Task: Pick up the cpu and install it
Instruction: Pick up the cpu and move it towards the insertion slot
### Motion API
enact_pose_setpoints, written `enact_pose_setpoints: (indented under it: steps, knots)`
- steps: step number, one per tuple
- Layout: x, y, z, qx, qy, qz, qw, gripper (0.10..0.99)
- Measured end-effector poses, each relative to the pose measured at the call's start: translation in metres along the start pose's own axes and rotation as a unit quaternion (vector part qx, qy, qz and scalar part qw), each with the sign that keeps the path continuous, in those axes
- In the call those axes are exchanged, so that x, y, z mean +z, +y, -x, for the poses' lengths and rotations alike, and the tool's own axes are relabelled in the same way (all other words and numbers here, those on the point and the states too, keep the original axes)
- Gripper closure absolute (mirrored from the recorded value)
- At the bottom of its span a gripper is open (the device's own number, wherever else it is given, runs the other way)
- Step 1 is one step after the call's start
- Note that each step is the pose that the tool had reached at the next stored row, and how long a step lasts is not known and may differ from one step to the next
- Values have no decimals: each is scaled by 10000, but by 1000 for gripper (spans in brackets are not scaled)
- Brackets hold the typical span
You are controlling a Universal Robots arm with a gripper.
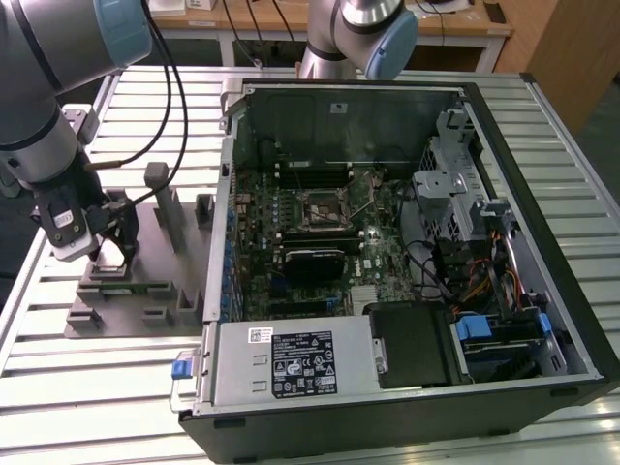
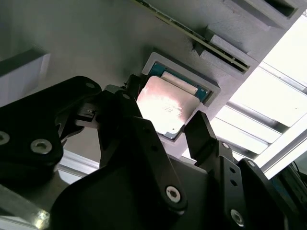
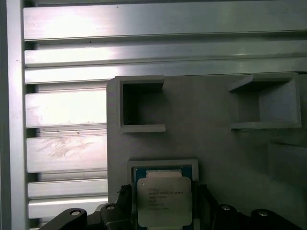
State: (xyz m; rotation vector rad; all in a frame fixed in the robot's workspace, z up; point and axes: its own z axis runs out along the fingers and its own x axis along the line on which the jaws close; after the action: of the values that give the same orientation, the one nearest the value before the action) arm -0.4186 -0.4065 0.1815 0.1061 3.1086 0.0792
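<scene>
jaws: spread open with nothing clamped. There's one black finger (image 2: pixel 199 132) on each side of the chip, and in the first wrist view both sit just outside its edges. Can't really tell if either one is touching it.
gripper (image 1: pixel 108 242): down low over the tray, on the exterior view's left. Both wrist views look past the fingertips (image 3: pixel 125 199) right onto the chip.
cpu (image 2: pixel 165 105): lying flat in a shallow square pocket of the tray, shiny silver lid up, with a bit of green board showing along one side. In the first wrist view it (image 3: pixel 164 201) sits squarely between the two fingers. It's not lifted, and it's nowhere near the case.
pocket rim (image 3: pixel 163 164): a pale grey raised lip that hugs the chip all round.
grey tray (image 1: pixel 126 300): a flat plastic slab with upright posts and boxy open holders (image 3: pixel 141 108). It's just beside the case, on the exterior view's left of it.
table (image 1: pixel 97 387): ribbed aluminium slats under both the tray and the case.
computer case (image 1: pixel 540 223): on its side with the panel off, so the motherboard (image 1: pixel 252 281) faces up.
socket (image 1: pixel 325 208): a dark square frame near the middle of the board, well apart from the gripper.
second arm (image 1: pixel 373 29): grey with blue caps, parked behind the case at the far edge.
</scene>
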Motion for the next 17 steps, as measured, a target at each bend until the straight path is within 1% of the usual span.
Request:
enact_pose_setpoints:
  steps: [7,9,10,11,17]
  knots:
    - [5,3,0,0,-1,1,10000,439]
    - [6,3,0,1,-1,1,10000,451]
    - [6,4,-1,1,0,0,10000,514]
    - [7,4,-1,1,0,0,10000,541]
    - [10,6,-1,0,-1,1,10000,541]
